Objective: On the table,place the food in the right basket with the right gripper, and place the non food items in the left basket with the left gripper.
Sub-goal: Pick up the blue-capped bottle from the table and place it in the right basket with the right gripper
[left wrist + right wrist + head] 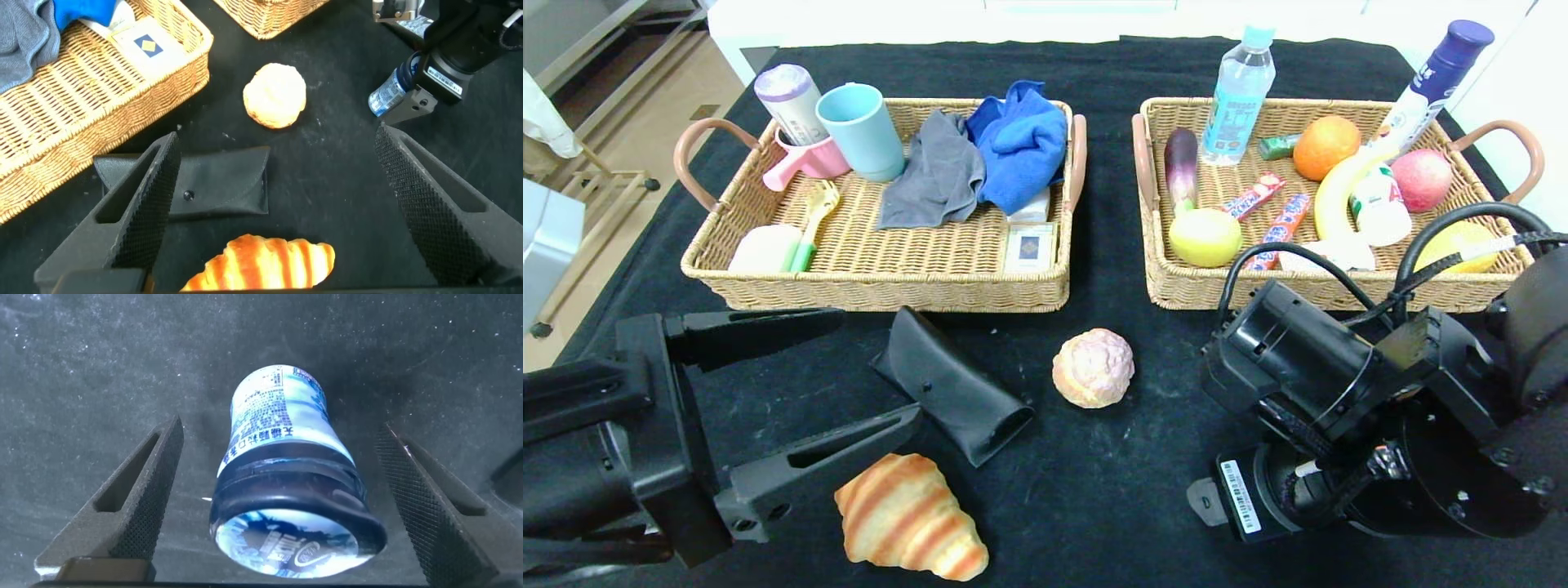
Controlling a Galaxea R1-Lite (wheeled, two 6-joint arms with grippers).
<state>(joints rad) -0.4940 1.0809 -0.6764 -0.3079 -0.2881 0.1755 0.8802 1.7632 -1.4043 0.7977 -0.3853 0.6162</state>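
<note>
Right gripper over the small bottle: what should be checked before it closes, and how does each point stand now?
1. Right gripper open: ok.
2. Small bottle lies between its fingers on the table, untouched: ok.
3. Bottle centred in the gap: ok in the wrist view.
4. Gripper low enough to clamp: cannot tell.
5. Free room in the right basket: not ok near the front, crowded with fruit and snacks.
6. Left gripper open over the black case, away from the bottle: ok.
</note>
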